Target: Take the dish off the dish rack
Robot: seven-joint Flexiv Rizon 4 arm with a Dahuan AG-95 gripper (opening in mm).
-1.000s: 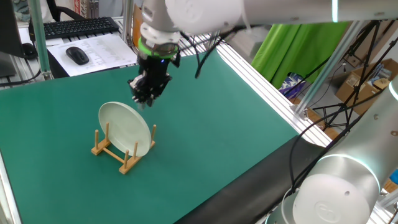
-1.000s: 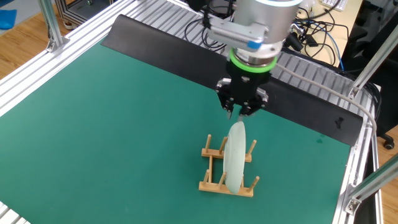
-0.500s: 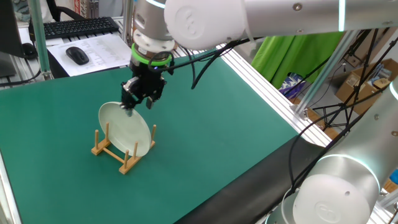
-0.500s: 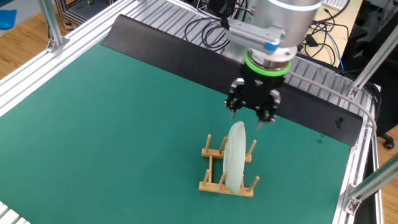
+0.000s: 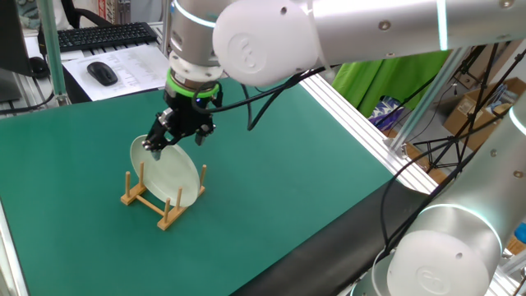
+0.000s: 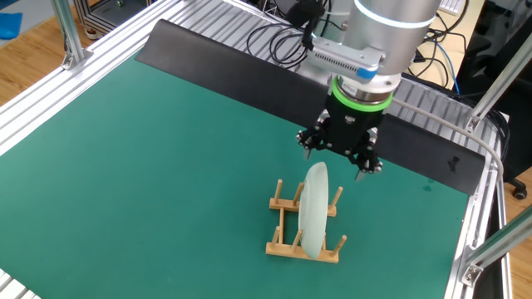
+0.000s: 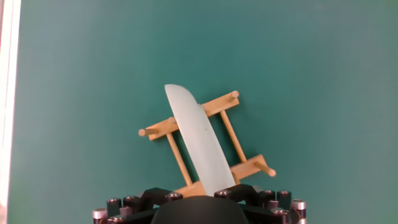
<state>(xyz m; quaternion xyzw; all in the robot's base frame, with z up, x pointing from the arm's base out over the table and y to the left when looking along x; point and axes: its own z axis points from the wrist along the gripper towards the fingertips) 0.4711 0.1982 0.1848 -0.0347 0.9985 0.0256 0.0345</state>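
Note:
The pale greenish-white dish [image 5: 168, 168] stands on edge in the small wooden dish rack [image 5: 134, 197] on the green mat. In the other fixed view the dish [image 6: 314, 208] shows edge-on between the rack's pegs [image 6: 281, 247]. My gripper [image 5: 175, 141] is open and empty just above the dish's top rim, with its fingers spread to either side [image 6: 337, 156]. It is not touching the dish. In the hand view the dish [image 7: 199, 140] runs diagonally across the rack [image 7: 160, 129], and my fingertips are out of sight below the frame.
A keyboard [image 5: 99, 34], a mouse [image 5: 102, 73] and papers lie beyond the mat's far edge. A black strip [image 6: 224, 66] and ribbed aluminium rails [image 6: 50, 100] border the mat. Frame posts stand at the corners [image 6: 68, 33].
My gripper has moved a little, staying above the dish's top rim. It has turned and its fingers have spread apart. The dish and rack have not moved.

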